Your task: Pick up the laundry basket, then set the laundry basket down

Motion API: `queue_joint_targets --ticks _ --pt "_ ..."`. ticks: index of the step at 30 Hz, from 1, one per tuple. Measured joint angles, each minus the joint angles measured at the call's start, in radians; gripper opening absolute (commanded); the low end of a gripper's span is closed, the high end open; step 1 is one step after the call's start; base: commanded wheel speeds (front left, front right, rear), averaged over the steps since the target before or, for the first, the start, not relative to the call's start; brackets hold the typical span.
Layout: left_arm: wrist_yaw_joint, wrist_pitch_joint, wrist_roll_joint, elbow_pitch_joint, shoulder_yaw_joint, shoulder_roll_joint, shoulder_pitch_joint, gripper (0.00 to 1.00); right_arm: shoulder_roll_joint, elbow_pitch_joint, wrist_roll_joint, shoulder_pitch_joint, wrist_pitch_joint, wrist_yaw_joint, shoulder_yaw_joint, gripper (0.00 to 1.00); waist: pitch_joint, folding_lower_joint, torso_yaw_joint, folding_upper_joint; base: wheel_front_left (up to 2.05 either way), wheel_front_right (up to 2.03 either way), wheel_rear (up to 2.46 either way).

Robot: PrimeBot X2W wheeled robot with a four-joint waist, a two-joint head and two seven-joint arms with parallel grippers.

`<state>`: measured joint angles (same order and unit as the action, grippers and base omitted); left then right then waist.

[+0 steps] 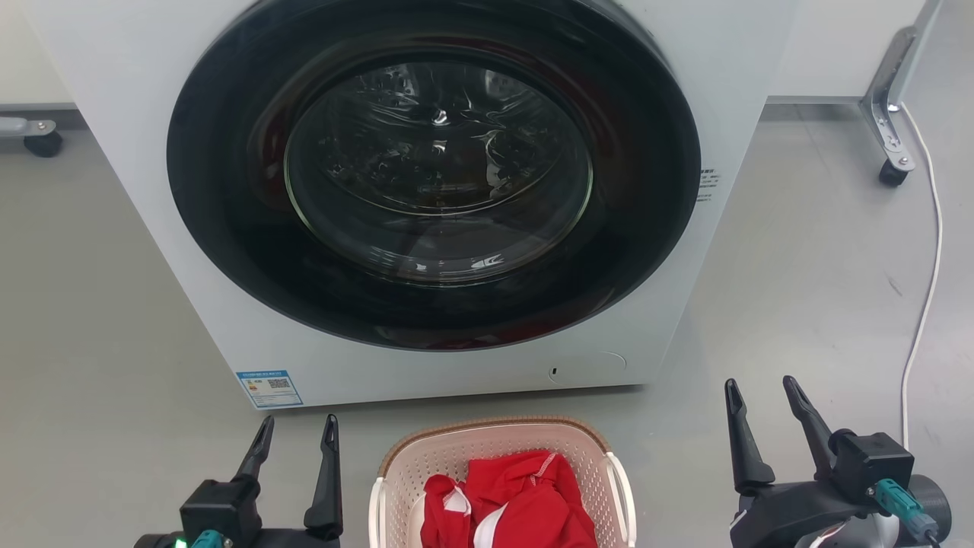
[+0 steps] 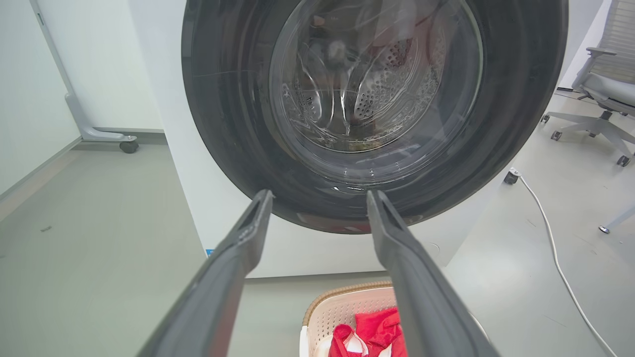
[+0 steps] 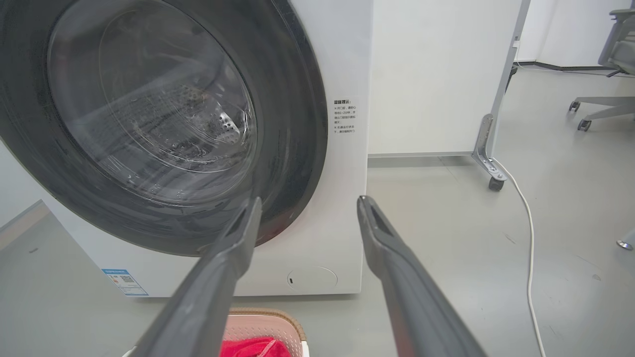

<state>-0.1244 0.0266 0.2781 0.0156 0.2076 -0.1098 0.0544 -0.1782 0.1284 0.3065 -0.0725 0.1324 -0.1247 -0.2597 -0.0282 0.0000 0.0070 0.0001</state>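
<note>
We see the laundry basket (image 1: pixel 487 449) on the grey floor (image 1: pixel 91 304), close in front of the washing machine (image 1: pixel 723 91) and between our two arms. It is a rounded-rectangular tub of cream plastic. Its walls are pierced with rows of small holes, a brown woven-look band runs round its rim, and smooth white handles curve along both sides. A crumpled red garment (image 1: pixel 525 495) with white trim lies inside it. Our left claw (image 1: pixel 299 420) hangs just to the basket's left with its two long, dark, matte fingers spread apart and nothing between them. Our right claw (image 1: pixel 761 382) is further out to the basket's right, likewise parted and empty, and neither touches the basket. The washer is a boxy, glossy white cabinet with a wide, round black door (image 1: pixel 228 228) that is shut. Through the door's bulging clear glass, the left wrist view shows a perforated metal drum. A small blue label (image 1: pixel 268 388) sits at the cabinet's lower left corner, and a round flap outline is at the lower right. A thin white cable (image 1: pixel 932 251) trails over the smooth floor on the right, past a metal leg on a black caster (image 1: pixel 892 173).
</note>
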Motion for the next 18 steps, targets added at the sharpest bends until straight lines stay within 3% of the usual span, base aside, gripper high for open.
queue_joint_targets --ticks 4,5,18 --pt "0.000 -0.012 -0.009 0.007 -0.003 0.000 0.000 1.00 0.001 -0.012 -0.006 0.001 -0.010 0.000 0.004 1.00 -0.002 0.0000 0.001 0.0000 0.00 0.00 0.00" --pt "0.000 -0.014 -0.011 0.002 -0.002 0.001 0.000 0.00 0.002 -0.008 -0.005 0.001 -0.009 0.000 0.004 0.00 -0.003 0.0000 0.001 -0.0001 0.00 0.00 0.00" --pt "0.020 -0.025 0.078 -0.053 -0.028 0.008 0.015 0.00 0.022 0.038 0.086 0.026 -0.027 0.020 0.037 0.00 0.000 0.0000 0.000 -0.0001 0.00 0.00 0.00"
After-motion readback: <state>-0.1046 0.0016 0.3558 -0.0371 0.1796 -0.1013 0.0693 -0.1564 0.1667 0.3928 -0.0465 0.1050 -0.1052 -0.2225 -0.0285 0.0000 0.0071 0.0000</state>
